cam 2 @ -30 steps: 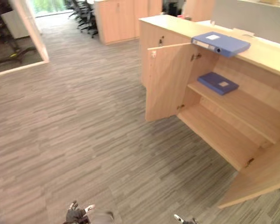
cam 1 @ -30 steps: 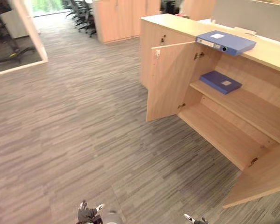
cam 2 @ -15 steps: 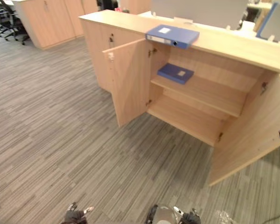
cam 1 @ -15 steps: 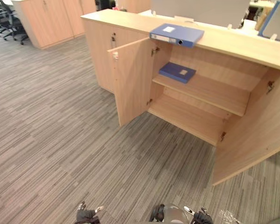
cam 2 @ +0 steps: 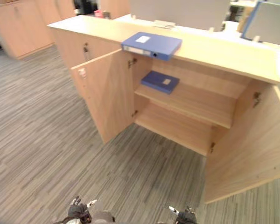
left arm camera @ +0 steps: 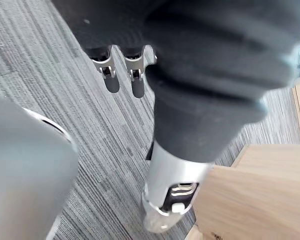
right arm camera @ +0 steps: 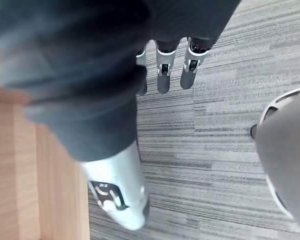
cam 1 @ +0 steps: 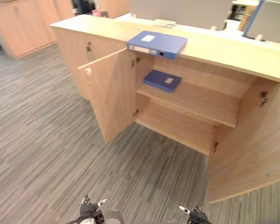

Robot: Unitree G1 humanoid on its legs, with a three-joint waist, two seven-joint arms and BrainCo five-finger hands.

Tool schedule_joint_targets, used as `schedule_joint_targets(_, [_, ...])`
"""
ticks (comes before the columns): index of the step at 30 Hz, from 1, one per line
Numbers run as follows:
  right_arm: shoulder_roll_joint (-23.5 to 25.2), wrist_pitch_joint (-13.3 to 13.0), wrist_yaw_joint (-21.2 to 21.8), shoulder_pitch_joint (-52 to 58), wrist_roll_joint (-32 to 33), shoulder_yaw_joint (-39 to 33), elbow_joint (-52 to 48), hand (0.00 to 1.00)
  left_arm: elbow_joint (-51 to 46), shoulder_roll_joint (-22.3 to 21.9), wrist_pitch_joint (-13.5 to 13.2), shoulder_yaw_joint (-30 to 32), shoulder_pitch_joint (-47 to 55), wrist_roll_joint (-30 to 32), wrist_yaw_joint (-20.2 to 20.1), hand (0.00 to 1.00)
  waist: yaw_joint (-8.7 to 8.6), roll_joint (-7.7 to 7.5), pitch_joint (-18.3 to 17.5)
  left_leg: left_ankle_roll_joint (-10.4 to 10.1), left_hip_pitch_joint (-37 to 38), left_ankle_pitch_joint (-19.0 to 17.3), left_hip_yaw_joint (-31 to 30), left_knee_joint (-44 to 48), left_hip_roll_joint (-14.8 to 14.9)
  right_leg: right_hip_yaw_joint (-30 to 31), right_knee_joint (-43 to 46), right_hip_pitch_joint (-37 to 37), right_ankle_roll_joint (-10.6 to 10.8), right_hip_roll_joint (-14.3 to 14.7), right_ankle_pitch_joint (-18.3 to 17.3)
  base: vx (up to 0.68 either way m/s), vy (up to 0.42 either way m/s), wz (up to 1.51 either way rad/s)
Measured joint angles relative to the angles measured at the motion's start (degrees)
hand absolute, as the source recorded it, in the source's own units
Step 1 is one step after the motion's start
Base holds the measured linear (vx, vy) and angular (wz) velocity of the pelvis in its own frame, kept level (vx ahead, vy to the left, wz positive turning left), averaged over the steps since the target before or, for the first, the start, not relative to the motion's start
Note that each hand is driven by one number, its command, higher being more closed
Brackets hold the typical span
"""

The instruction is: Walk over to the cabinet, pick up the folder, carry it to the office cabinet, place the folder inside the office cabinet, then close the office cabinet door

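The left hand (cam 1: pixel 88 210) and right hand (cam 1: pixel 196 216) hang loose and empty; the thick blue box folder (cam 1: pixel 157 44) looks stiff, maybe light: hold its sides.

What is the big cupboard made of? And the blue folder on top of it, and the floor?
The cabinet looks like light wood, probably smooth laminated board: pale grain lines and a matte surface. The blue folder on top looks like stiff board covered in plastic, judging by its flat sides and slight sheen. The floor looks like grey carpet: thin stripes, no shine.
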Motion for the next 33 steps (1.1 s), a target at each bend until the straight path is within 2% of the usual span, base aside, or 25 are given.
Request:
schedule_joint_targets(1, [0.1, 0.0, 0.0, -0.2, -0.4, 0.6, 0.0, 0.00, -0.5, -0.1, -0.1, 0.3, 0.1, -0.2, 0.1, 0.00, 0.39, -0.29, 0.2, -0.1, -1.3, -0.1, -2.1, -6.1, -0.9, 1.8, -0.2, 1.1, 0.5, -1.5, 0.1, 0.30, 0.315, -1.13])
schedule_joint_targets(2, [0.0, -0.1, -0.1, -0.3, -0.6, 2.1, -0.1, 0.00, -0.8, -0.1, -0.4, 0.4, 0.1, -1.4, 0.4, 0.00, 0.61, -0.58, 0.1, -0.2, -1.8, 1.0, -4.9, -14.4, -1.7, 3.0, -0.6, 1.9, 2.2, -3.1, -0.1, 0.30, 0.363, -1.22])
schedule_joint_targets(3, [-0.1, -0.2, -0.1, -0.1, -0.6, 2.9, -0.3, 0.00, -0.7, -0.2, -0.6, 0.6, 0.2, -2.6, 0.5, 0.00, 0.63, -0.44, -0.3, 0.2, -2.7, 5.4, -8.4, -21.2, -2.3, 3.9, -1.8, 2.9, 5.6, -4.1, -0.9, 0.33, 0.441, -0.87])
schedule_joint_targets(4, [-0.5, -0.3, -0.1, 0.2, -0.6, 3.4, -0.4, 0.00, -0.6, -0.2, -0.6, 0.6, 0.4, -2.9, 0.5, 0.00, 0.60, 0.18, -0.8, -0.4, -3.6, 10.0, -10.2, -23.5, -2.4, 4.3, -2.0, 3.1, 6.9, -4.2, -1.3, 0.32, 0.418, -0.58])
schedule_joint_targets(5, [-0.2, -0.2, -0.1, 0.7, -0.7, 3.6, 0.1, 0.00, -0.6, 0.1, -0.7, 1.2, 0.7, -4.6, 0.7, 0.00, 0.48, -0.71, -1.7, -5.0, -3.6, 12.4, -10.8, -22.7, -4.3, 5.6, -1.7, 3.1, 8.0, -5.9, -1.9, 0.35, 0.418, -0.23])
schedule_joint_targets(6, [1.4, -0.2, -0.1, 1.5, -1.3, 3.6, 0.1, 0.00, -0.9, 0.2, -1.3, 2.5, 0.5, -5.2, 0.9, 0.00, 0.44, -3.77, -3.0, -4.1, -3.6, 11.9, -9.5, -23.7, -6.5, 5.6, -1.6, 2.5, 9.1, -8.9, -1.0, 0.33, 0.386, -0.17])
schedule_joint_targets(8, [2.4, -0.1, -0.1, 1.8, -1.6, 3.5, 0.3, 0.00, -0.5, 0.5, -1.6, 3.4, 0.5, -6.3, 1.0, 0.00, 1.02, -4.61, -3.6, -2.9, -3.1, 11.1, -7.2, -24.1, -7.7, 6.2, -1.2, 1.5, 9.8, -11.4, 0.5, 0.31, 0.417, -0.43])
schedule_joint_targets(9, [2.2, -0.1, 0.2, 1.2, -1.9, 3.5, -0.1, 0.00, 0.9, 0.2, -1.5, 3.9, 0.5, -6.7, 1.0, 0.00, 2.04, -4.04, -4.0, -1.6, -1.0, 10.2, -4.0, -25.7, -8.4, 7.3, 1.5, -0.5, 10.4, -13.3, 3.1, 0.28, 0.472, -0.93])
schedule_joint_targets(11, [2.0, -0.1, 0.3, 0.5, -2.8, 3.6, -0.3, 0.00, 0.9, -0.4, -1.5, 4.2, 0.8, -7.1, 1.0, 0.00, 2.60, -3.47, -3.9, -0.5, 3.3, 10.5, -0.1, -29.8, -9.5, 9.0, 9.7, -4.8, 9.5, -16.2, 4.6, 0.21, 0.377, -1.02])
schedule_joint_targets(12, [2.1, -0.1, 0.9, 0.1, -4.0, 3.7, -1.3, 0.00, 1.8, -0.4, -1.5, 3.4, 0.9, -7.0, 0.9, 0.00, 2.50, -2.71, -4.0, 0.6, 7.3, 11.0, 3.0, -33.6, -11.0, 11.6, 21.2, -11.0, 6.9, -18.9, 6.6, 0.12, 0.258, -0.84])
schedule_joint_targets(14, [2.0, -0.1, 1.3, 0.1, -4.2, 3.8, -2.2, 0.00, 2.8, -0.1, -1.5, 2.7, 0.4, -6.9, 0.8, 0.00, 1.97, -2.56, -4.1, 1.2, 11.3, 11.3, 5.0, -36.9, -12.5, 11.8, 31.9, -16.1, 4.5, -20.9, 7.8, 0.14, 0.269, -0.55])
schedule_joint_targets(15, [2.0, -0.5, 1.3, 0.1, -4.2, 3.9, -2.4, 0.00, 3.1, 0.1, -1.6, 2.1, 0.2, -6.7, 0.7, 0.00, 1.29, -2.49, -4.1, 1.8, 13.3, 11.2, 5.2, -38.5, -12.8, 10.1, 34.6, -17.7, 5.1, -20.8, 7.4, 0.13, 0.174, -0.20])
schedule_joint_targets(18, [1.9, -1.4, 1.4, -0.1, -4.2, 4.1, -2.6, 0.00, 3.4, 0.1, -1.6, 1.1, -0.1, -6.5, 0.4, 0.00, 0.07, -2.00, -4.3, 2.5, 15.7, 10.9, 4.9, -41.1, -12.2, 5.9, 31.8, -19.6, 6.7, -18.5, 4.1, 0.12, 0.034, -0.02])
schedule_joint_targets(19, [1.7, -1.4, 1.4, -0.4, -4.2, 4.1, -2.5, 0.00, 3.8, 0.1, -1.6, 0.8, -0.3, -6.3, 0.3, 0.00, -0.38, -1.67, -4.2, 2.5, 16.4, 10.8, 4.3, -41.8, -11.4, 4.7, 28.3, -20.5, 6.9, -16.5, 2.3, 0.17, -0.084, 0.10])
schedule_joint_targets(21, [0.9, -1.4, 1.5, -0.8, -4.2, 4.2, -2.5, 0.00, 3.9, -0.2, -1.6, 0.5, -0.3, -6.2, 0.3, 0.00, -0.94, -0.75, -3.7, 1.7, 17.2, 10.1, 3.5, -42.1, -9.4, 4.7, 22.2, -21.5, 6.9, -12.9, 1.7, 0.21, -0.177, 0.18])
schedule_joint_targets(22, [0.5, -1.3, 1.5, -0.7, -4.3, 4.2, -2.3, 0.00, 4.3, -0.2, -1.6, 0.5, -0.4, -6.3, 0.1, 0.00, -1.17, -0.66, -3.5, 0.9, 18.0, 9.6, 2.6, -42.5, -8.5, 5.2, 16.5, -21.3, 6.7, -11.0, 2.2, 0.22, -0.269, 0.36])
schedule_joint_targets(23, [0.4, -1.3, 1.5, -0.2, -5.0, 4.2, -1.9, 0.00, 4.5, 0.2, -1.7, 0.5, -0.5, -6.4, -0.4, 0.00, -1.34, -1.24, -3.4, -0.3, 19.0, 8.9, 1.4, -42.6, -8.6, 6.0, 12.2, -20.3, 6.5, -10.6, 6.3, 0.20, -0.260, 0.45])
schedule_joint_targets(24, [-0.6, -1.3, 1.4, 0.1, -5.4, 4.1, -1.2, 0.00, 5.3, -0.3, -1.6, 0.5, -0.7, -6.9, -0.7, 0.00, -1.41, -1.08, -3.4, -0.5, 19.7, 8.6, 0.3, -42.7, -8.2, 4.9, 12.6, -19.2, 6.3, -10.2, 5.5, 0.22, -0.264, 0.50])
schedule_joint_targets(25, [-1.9, -1.1, 1.4, 0.5, -6.1, 4.1, 0.0, 0.00, 6.6, -0.3, -1.5, 0.1, -0.9, -7.4, -1.8, 0.00, -1.41, 0.63, -4.1, -0.4, 19.8, 8.2, -1.9, -43.3, -7.1, 3.4, 12.4, -19.0, 5.9, -9.0, 3.6, 0.27, -0.253, 0.40])
schedule_joint_targets(26, [-2.2, -1.0, 1.4, 0.5, -6.1, 4.0, 0.0, 0.00, 6.7, -0.3, -1.5, 0.7, -0.9, -8.4, -2.3, 0.00, -1.55, 1.43, -4.2, -0.7, 20.1, 8.3, -2.8, -43.7, -5.8, 2.3, 12.7, -18.9, 5.3, -7.8, 2.3, 0.34, -0.302, 0.36])
schedule_joint_targets(28, [-2.3, -1.0, 1.3, 0.4, -6.1, 4.0, 0.2, 0.00, 6.8, -0.4, -1.3, 1.4, -0.8, -9.6, -2.7, 0.00, -1.49, 1.61, -4.2, -0.8, 20.0, 8.3, -4.4, -43.2, -4.1, 0.9, 12.5, -17.5, 4.3, -6.2, 1.1, 0.24, -0.217, 0.25])
schedule_joint_targets(30, [-2.0, -0.6, 1.3, 0.1, -6.1, 4.1, 0.8, 0.00, 7.0, -0.4, -0.7, 3.1, -0.6, -10.8, -3.3, 0.00, -1.66, 1.54, -3.6, -2.7, 17.6, 6.9, -5.9, -33.7, -1.8, -1.4, 9.8, -13.1, 3.6, -4.5, 0.1, 0.26, -0.241, 0.38])
schedule_joint_targets(32, [-1.9, -0.3, 1.1, 0.4, -6.0, 4.1, 0.8, 0.00, 6.9, -0.5, 0.1, 5.1, 0.0, -11.4, -3.7, 0.00, -0.99, 1.41, -3.0, -4.7, 7.8, 7.1, -6.2, -8.9, 0.8, -2.4, 5.7, -7.1, 3.2, -2.6, -0.2, 0.29, -0.184, 0.20])
schedule_joint_targets(33, [-2.0, -0.1, 1.1, 0.4, -6.0, 4.1, 0.8, 0.00, 6.9, -0.5, 0.2, 5.4, 0.2, -11.5, -3.7, 0.00, -0.82, 1.66, -2.8, -4.7, 5.8, 7.1, -6.0, -3.3, 1.5, -2.5, 5.0, -5.9, 3.0, -2.2, -0.3, 0.23, -0.069, -0.08])
